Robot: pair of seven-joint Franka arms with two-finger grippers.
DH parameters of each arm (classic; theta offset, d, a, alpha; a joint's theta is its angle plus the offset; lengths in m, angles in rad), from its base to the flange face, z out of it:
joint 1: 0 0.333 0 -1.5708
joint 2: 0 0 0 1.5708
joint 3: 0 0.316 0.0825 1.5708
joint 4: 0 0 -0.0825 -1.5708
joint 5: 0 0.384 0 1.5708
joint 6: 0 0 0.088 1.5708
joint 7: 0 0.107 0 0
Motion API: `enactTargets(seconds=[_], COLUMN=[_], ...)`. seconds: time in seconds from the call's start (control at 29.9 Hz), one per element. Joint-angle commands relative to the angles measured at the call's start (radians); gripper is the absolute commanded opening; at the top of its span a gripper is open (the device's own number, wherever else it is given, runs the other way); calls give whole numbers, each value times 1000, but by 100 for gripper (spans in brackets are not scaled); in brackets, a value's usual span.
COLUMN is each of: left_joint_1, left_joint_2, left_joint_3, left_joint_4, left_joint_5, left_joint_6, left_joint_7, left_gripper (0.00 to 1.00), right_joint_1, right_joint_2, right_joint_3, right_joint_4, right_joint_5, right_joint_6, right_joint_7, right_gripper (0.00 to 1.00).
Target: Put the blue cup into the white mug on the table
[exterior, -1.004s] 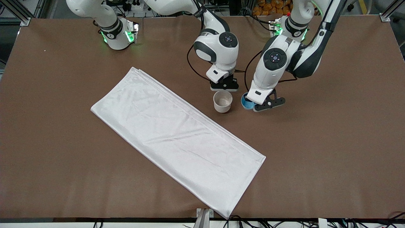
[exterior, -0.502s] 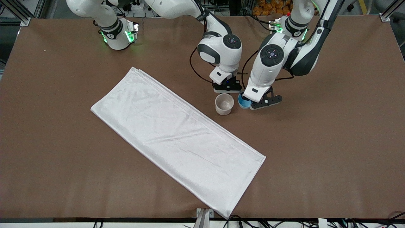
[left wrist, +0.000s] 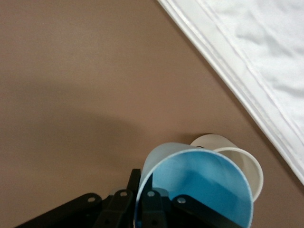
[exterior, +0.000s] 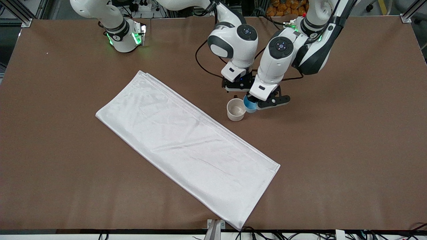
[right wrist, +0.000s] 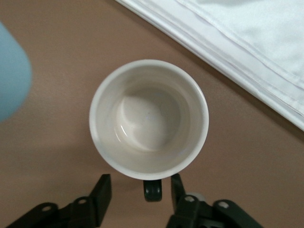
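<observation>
The white mug (exterior: 236, 109) stands upright on the brown table (exterior: 333, 150), beside the white cloth's long edge. My left gripper (exterior: 255, 103) is shut on the wall of the blue cup (exterior: 249, 105) and holds it tilted in the air, right beside the mug's rim at the left arm's end. In the left wrist view the blue cup (left wrist: 199, 185) sits in the gripper (left wrist: 145, 190), with the mug (left wrist: 240, 161) just past it. My right gripper (exterior: 237, 88) is open, above and behind the mug. In the right wrist view its fingers (right wrist: 102, 192) straddle the mug's dark handle (right wrist: 153, 189) without touching it.
A large folded white cloth (exterior: 186, 143) lies diagonally across the middle of the table, its edge close to the mug. It also shows in the right wrist view (right wrist: 247, 42) and the left wrist view (left wrist: 256, 47). The two wrists are close together over the mug.
My left gripper has lifted the blue cup and carried it toward the mug, from a clear gap to right beside its rim. The right gripper has risen a little and opened.
</observation>
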Motion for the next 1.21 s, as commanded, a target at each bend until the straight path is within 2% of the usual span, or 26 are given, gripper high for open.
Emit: enactTargets(seconds=[0.0,0.4,0.84,1.0,1.17], left_joint_1=[1,-5,-16,-5,41], left_joint_2=[-51,-42,39,30,25], left_joint_3=[-31,-68,-77,-77,-74], left_joint_4=[-69,-106,-64,-58,-9], left_joint_5=[-12,-14,-14,-14,-7], left_joint_6=[38,95,137,131,88], left_joint_7=[-34,-40,-55,-55,-38], left_gripper=[0,0,0,0,0], right_joint_1=[10,9,9,9,7], right_joint_2=[-83,-134,-132,-137,-158], right_joint_3=[-4,-4,-5,-5,-8], right_joint_4=[-66,-109,-126,-161,-238], right_joint_5=[-31,-33,-43,-59,-59], right_joint_6=[0,5,11,52,146], right_joint_7=[7,-11,-11,-11,-11], right_gripper=[100,100,100,100,100])
